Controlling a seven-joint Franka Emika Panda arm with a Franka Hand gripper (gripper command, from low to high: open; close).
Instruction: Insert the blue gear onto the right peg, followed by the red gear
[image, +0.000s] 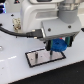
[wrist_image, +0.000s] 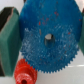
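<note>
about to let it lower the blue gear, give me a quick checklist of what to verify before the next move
1. Blue gear held in the claw: ok, a green pad sits against its rim in the wrist view.
2. Gear's centre hole unobstructed: ok, it shows open in the wrist view.
3. Hole lined up over the right peg: cannot tell, the exterior view shows the gear above the pin but not the alignment.
4. Gear level: cannot tell at this resolution.
5. Red gear out of the way: cannot tell, it lies near the blue gear's rim in the wrist view.
6. Plate flat on the table: ok.
</note>
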